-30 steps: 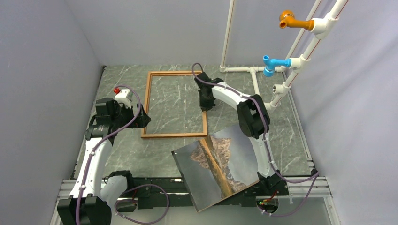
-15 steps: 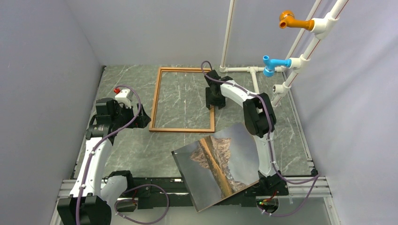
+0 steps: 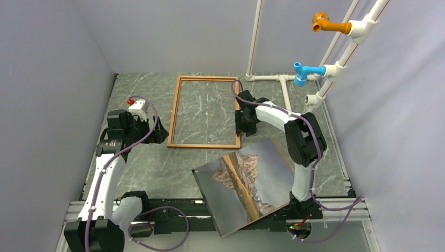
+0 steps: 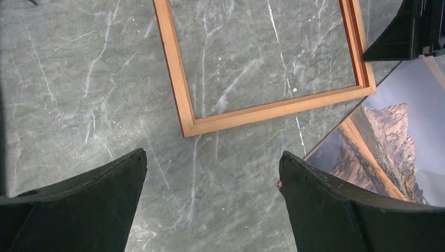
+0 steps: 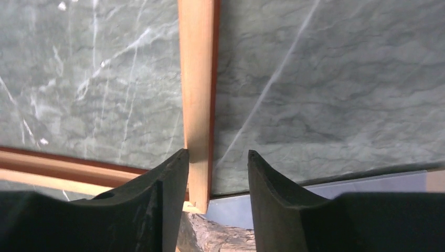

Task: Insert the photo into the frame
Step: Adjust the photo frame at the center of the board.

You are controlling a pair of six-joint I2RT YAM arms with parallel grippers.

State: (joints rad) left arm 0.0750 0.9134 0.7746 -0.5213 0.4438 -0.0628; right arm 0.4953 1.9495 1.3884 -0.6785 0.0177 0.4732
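Here the frame [image 3: 204,146] lies, one corner just beside the photo [image 3: 246,184].

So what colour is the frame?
The frame is reddish-brown wood; left wrist view shows it best.

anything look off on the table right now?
Yes. The large mountain-and-lake photo lies skewed relative to the thin reddish-brown wooden frame, and its near corner hangs past the near edge of the green marbled table. The frame lies flat and empty. No damage or spill is visible.
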